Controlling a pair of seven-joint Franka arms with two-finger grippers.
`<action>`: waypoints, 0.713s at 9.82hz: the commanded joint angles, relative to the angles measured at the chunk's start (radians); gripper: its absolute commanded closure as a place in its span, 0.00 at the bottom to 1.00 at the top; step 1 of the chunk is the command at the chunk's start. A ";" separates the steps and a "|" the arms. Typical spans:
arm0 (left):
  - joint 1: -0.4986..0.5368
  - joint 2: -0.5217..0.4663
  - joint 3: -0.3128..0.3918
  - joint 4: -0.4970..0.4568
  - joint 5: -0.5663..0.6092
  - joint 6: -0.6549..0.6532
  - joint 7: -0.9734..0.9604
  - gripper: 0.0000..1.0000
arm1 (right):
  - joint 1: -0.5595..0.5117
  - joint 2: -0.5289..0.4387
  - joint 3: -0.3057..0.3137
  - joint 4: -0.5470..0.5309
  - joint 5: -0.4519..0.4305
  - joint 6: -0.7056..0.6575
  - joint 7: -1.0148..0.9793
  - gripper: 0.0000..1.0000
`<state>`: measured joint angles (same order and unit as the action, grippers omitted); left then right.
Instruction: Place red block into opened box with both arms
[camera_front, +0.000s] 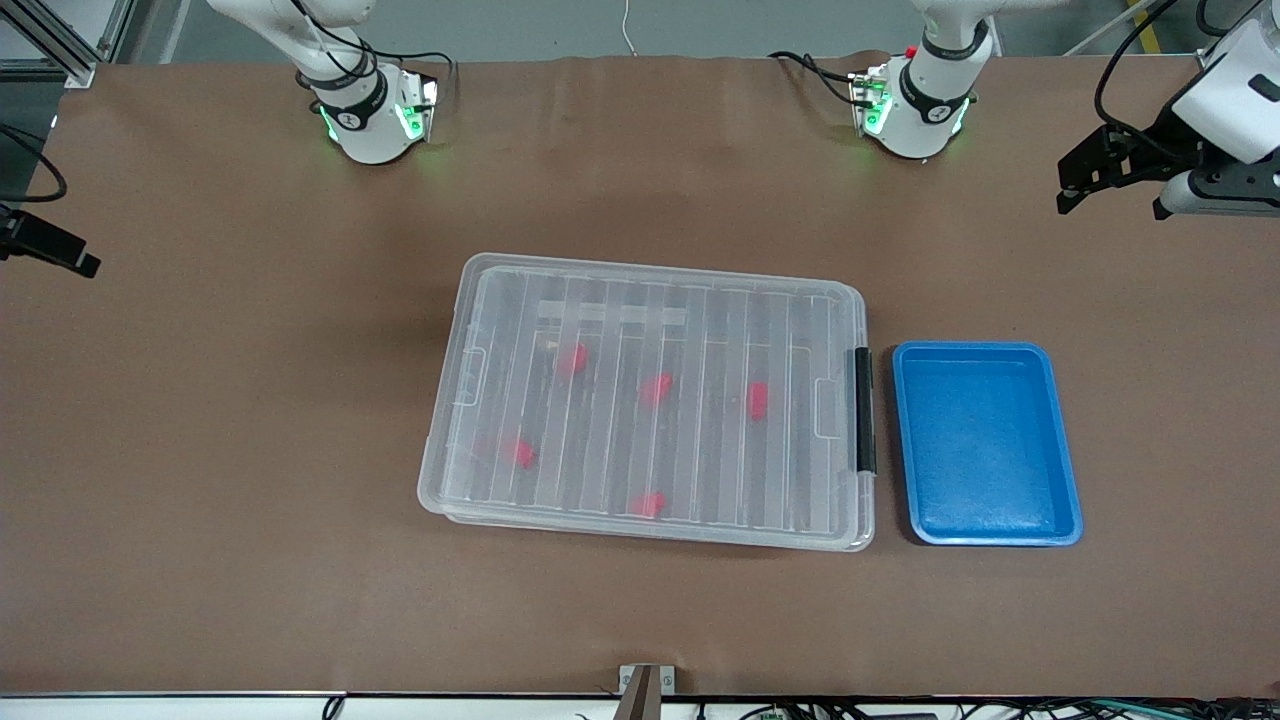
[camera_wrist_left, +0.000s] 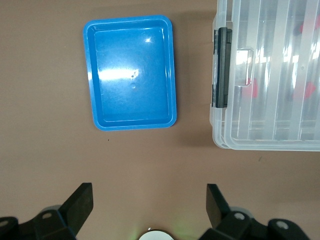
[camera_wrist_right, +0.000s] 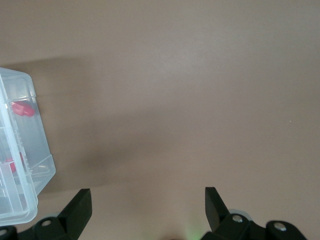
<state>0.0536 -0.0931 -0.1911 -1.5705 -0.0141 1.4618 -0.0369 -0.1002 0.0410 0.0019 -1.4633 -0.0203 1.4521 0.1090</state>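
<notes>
Front view: the box (camera_front: 650, 400) lies mid-bench with its ribbed clear lid (camera_front: 640, 330) on it and the black strip (camera_front: 864, 410) at the short end facing the blue tray (camera_front: 985, 535). Five red blocks show through the lid, all inside; the red block (camera_front: 757, 400) nearest the strip is spaced about like the others. The left gripper (camera_front: 1085, 180) hangs high over the bench at the left arm's end, apparently spread. The right gripper is partly in view at the left edge.

Left wrist view: the left gripper (camera_wrist_left: 149, 200) is spread wide over bare bench, with the blue tray and the box's strip end below it.

Right wrist view: the right gripper (camera_wrist_right: 147, 202) is likewise spread wide, empty, over bare bench beside a corner of the box.

Judging by looks, each block is light, stiff plastic (probably a bit slick), best pinched across its squarish body rather than the stub. The lid looks thin and flexible; lifting it by the edge at both short ends would suit two arms.
</notes>
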 joint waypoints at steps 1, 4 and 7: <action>0.003 0.007 -0.007 -0.017 0.020 -0.006 0.012 0.00 | -0.001 -0.064 -0.002 -0.084 -0.003 0.050 -0.005 0.00; 0.003 0.012 -0.005 -0.011 0.020 -0.006 0.009 0.00 | -0.001 -0.062 -0.002 -0.081 -0.003 0.048 -0.006 0.00; 0.003 0.013 -0.005 -0.011 0.020 -0.005 0.002 0.00 | 0.001 -0.062 -0.002 -0.080 -0.003 0.042 -0.006 0.00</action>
